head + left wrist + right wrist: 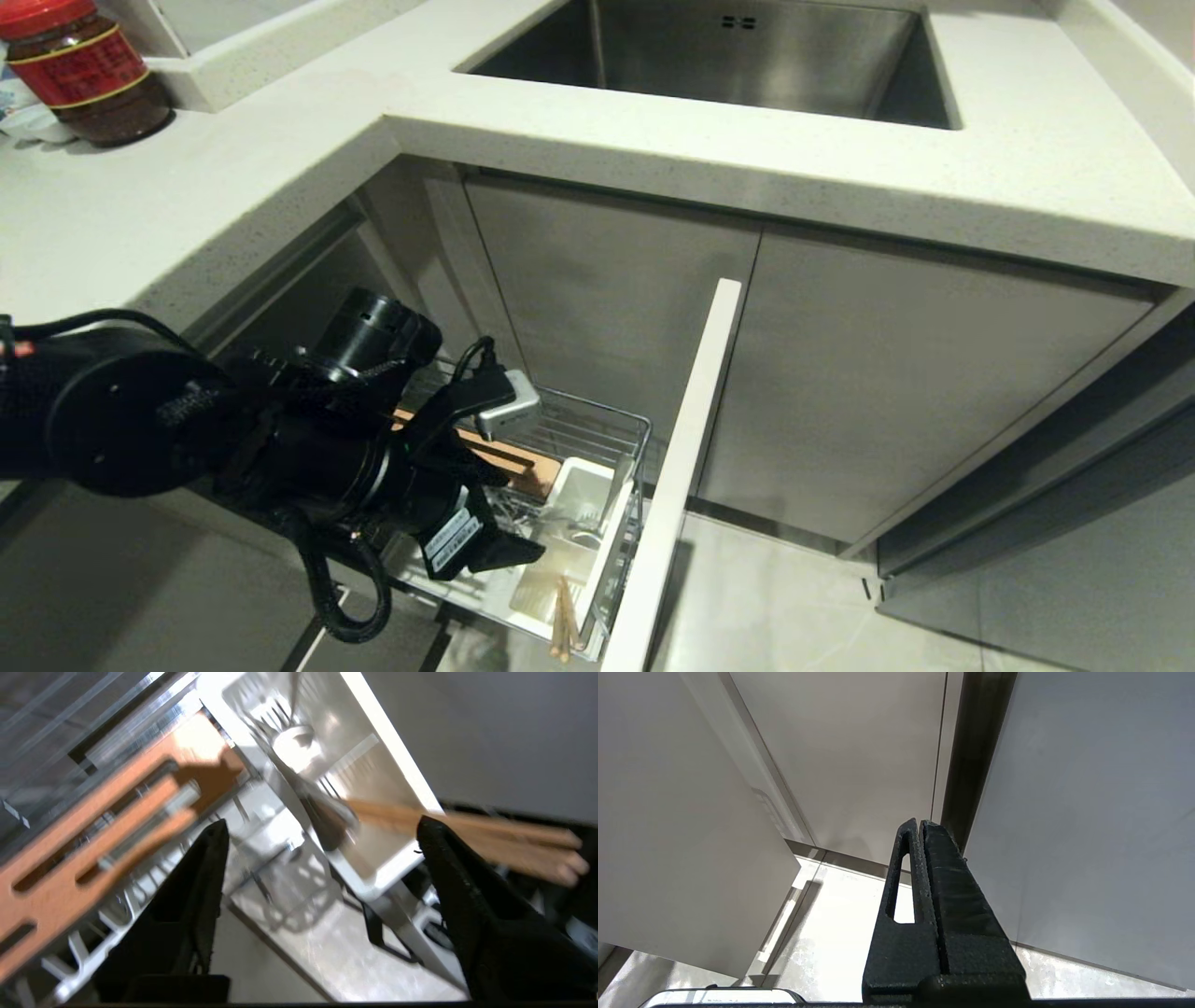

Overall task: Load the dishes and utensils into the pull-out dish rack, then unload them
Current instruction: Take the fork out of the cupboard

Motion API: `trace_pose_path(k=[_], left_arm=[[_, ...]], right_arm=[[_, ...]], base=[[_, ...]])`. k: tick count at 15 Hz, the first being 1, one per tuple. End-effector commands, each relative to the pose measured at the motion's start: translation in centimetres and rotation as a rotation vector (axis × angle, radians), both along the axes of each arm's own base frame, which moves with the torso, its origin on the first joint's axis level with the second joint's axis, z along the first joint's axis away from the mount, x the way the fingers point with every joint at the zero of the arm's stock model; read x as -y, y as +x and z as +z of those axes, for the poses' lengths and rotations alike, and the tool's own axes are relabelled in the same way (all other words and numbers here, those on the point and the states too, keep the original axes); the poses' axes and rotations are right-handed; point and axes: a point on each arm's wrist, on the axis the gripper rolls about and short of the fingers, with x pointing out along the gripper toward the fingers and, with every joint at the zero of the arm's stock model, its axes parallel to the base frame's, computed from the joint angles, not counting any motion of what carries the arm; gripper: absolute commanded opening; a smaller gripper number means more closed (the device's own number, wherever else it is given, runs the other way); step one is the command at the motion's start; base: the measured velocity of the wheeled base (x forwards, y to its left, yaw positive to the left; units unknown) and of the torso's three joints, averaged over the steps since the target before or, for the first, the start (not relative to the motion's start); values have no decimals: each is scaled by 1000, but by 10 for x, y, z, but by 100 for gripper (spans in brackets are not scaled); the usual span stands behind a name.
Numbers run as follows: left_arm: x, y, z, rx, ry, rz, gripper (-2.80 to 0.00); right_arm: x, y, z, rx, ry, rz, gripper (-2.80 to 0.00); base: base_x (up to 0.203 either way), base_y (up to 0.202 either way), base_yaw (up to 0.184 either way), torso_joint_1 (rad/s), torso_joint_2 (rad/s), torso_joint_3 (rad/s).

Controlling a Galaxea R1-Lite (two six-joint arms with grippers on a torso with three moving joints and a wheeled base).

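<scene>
Left gripper (322, 835): jaws spread, empty, over rack (611, 425). Chopsticks (490, 840) lie in holder (611, 551), beside one fingertip, long axis crossing the gap, ends overhanging. Right gripper (920, 826): clenched, parked, farther.

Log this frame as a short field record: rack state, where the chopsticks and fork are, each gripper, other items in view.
rack: pull-out dish rack drawn out from the cabinet under the counter
chopsticks: chopsticks in the white utensil holder, ends sticking out past its edge
fork: fork in the same holder
left gripper: left gripper open over the rack, holding nothing
right gripper: right gripper shut, empty, by the cabinet fronts
other: jar on the counter; sink
</scene>
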Motion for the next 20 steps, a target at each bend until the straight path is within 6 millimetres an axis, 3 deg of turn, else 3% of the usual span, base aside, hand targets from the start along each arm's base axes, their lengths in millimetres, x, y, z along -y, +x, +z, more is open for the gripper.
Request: trace_pose_path(k=[1, 5, 11, 12, 20], left_arm=[[6, 14, -23, -3, -2, 2, 0], [9, 26, -40, 26, -16, 13, 0], [9, 28, -38, 58, -38, 17, 0], [9, 28, -37, 60, -40, 16, -280], [7, 22, -29, 71, -70, -1, -280]], right_arm=[[0, 2, -8, -27, 0, 0, -280], [0, 2, -7, -26, 0, 1, -280], [0, 2, -7, -26, 0, 0, -280], [0, 2, -7, -26, 0, 0, -280], [0, 2, -7, -26, 0, 0, -280]], base=[[0, 0, 0, 0, 0, 0], [0, 0, 0, 0, 0, 0], [0, 0, 0, 0, 0, 0], [0, 0, 0, 0, 0, 0], [0, 0, 0, 0, 0, 0]])
